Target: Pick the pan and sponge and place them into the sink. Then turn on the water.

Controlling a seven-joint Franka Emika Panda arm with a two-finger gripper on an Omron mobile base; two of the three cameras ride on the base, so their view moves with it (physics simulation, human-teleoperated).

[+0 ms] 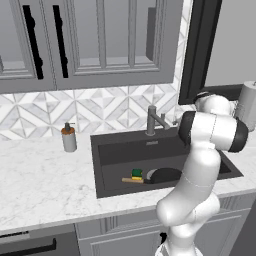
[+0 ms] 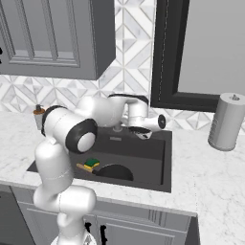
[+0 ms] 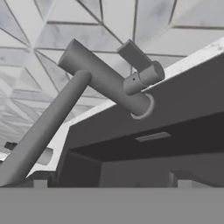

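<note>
The black pan (image 1: 164,175) lies inside the dark sink (image 1: 130,150), its wooden handle pointing left. The green-and-yellow sponge (image 1: 137,173) rests beside it on the sink floor. From the right base view, the pan (image 2: 115,172) and sponge (image 2: 92,163) sit at the near left of the sink (image 2: 153,153). My gripper (image 2: 142,135) hovers over the back of the basin by the grey faucet (image 1: 151,120). In the hand view the faucet (image 3: 107,83) and its lever (image 3: 139,61) stand close ahead. The gripper (image 3: 111,183) is open and holds nothing. No water is in view.
A soap bottle (image 1: 69,138) stands on the marble counter left of the sink. A paper towel roll (image 2: 227,122) stands on the counter to the right. Grey cabinets hang above the tiled backsplash, and a dark-framed window sits behind the sink.
</note>
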